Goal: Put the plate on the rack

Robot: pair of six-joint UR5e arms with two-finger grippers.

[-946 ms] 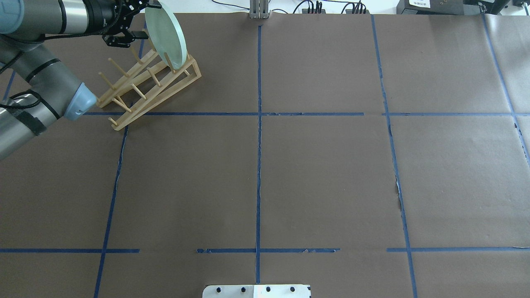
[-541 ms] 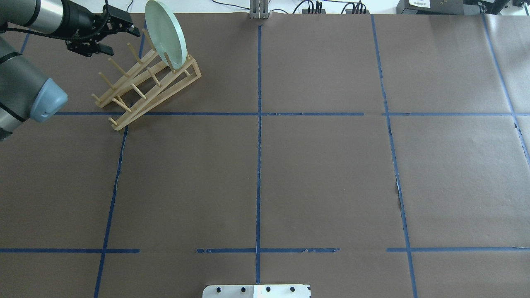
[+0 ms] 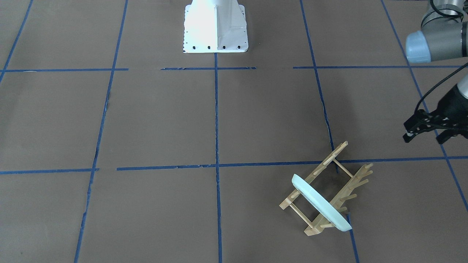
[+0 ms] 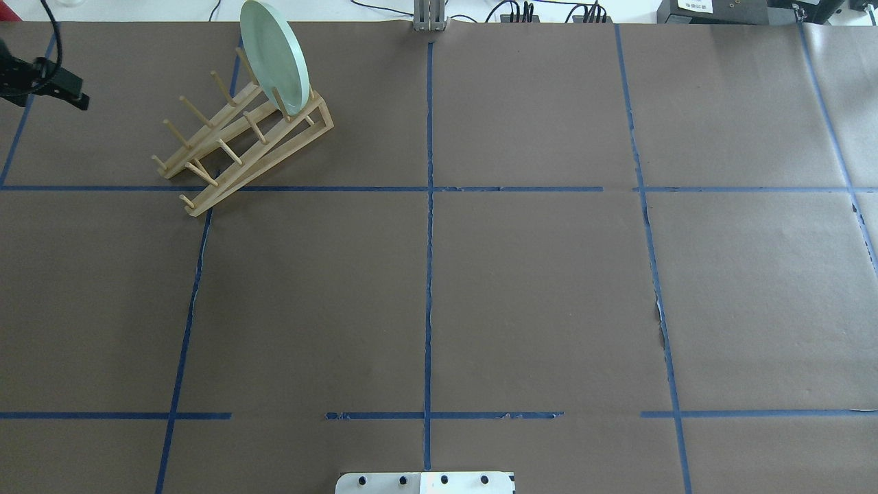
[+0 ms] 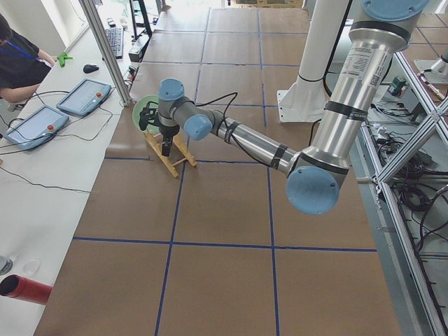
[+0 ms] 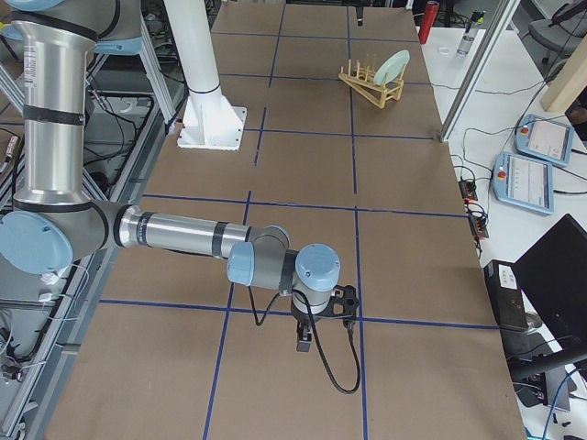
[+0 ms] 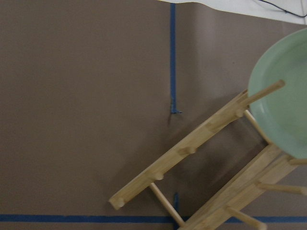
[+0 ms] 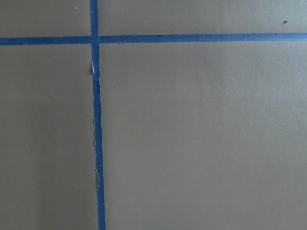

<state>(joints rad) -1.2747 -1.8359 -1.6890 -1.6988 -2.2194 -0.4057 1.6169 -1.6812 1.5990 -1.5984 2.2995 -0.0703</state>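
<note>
One plate [image 4: 271, 58], upright between pegs of rack [image 4: 274, 158]; placement judged done. Left gripper [image 3: 424, 137] well apart, jaws spread, empty (right gripper [image 6: 321, 325]: jaws open).

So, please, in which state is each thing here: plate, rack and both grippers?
rack: upright on the table, one slot filled.
plate: standing on edge between pegs near the rack's end, unheld.
left gripper: open, empty, apart from the rack.
right gripper: over bare table; open.
</note>
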